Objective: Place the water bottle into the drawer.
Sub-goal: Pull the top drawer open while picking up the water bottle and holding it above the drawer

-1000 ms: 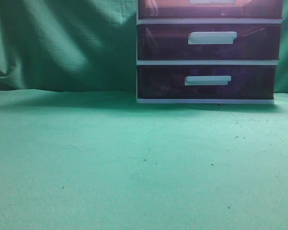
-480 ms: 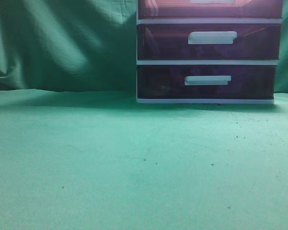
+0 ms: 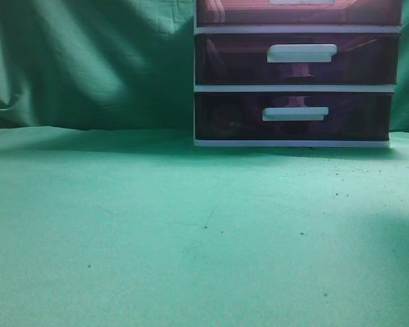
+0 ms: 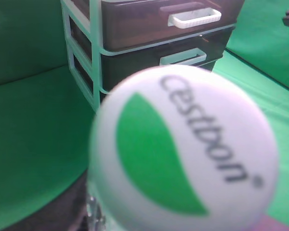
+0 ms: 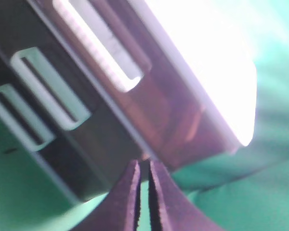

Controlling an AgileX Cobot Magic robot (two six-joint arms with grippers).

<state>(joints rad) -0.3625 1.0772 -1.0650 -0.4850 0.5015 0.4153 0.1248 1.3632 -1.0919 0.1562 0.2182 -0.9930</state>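
— From the outside camera, what do you see?

— Only the dark translucent plastic drawer cabinet with white trim (image 3: 296, 75) at the back of the green cloth-covered table (image 3: 157, 231), with a creased green backdrop curtain (image 3: 88, 61) behind it. The drawers all look closed. Neither arm shows here, and no bottle either.

— And the left wrist?

— The white round bottle cap with a green leaf mark and grey lettering (image 4: 183, 149) fills the view, right up against the camera, so the clear water bottle (image 4: 94, 211) seems to sit in the left claw. I'd guess it is grasped, but the fingers are hidden, so I cannot tell. The cabinet stands beyond the cap, well apart from it.

— The right wrist?

— The right claw (image 5: 143, 202) is clenched, its dark fingers (image 5: 127, 197) nearly touching with nothing between them. The white loop drawer handles (image 5: 48, 86) lie ahead of it and to its left, close but apart.

— So which step is this?

— I judge the drawer has yet to be opened. The right claw would need to release, line up on a handle and pull, before the left brings the bottle over.
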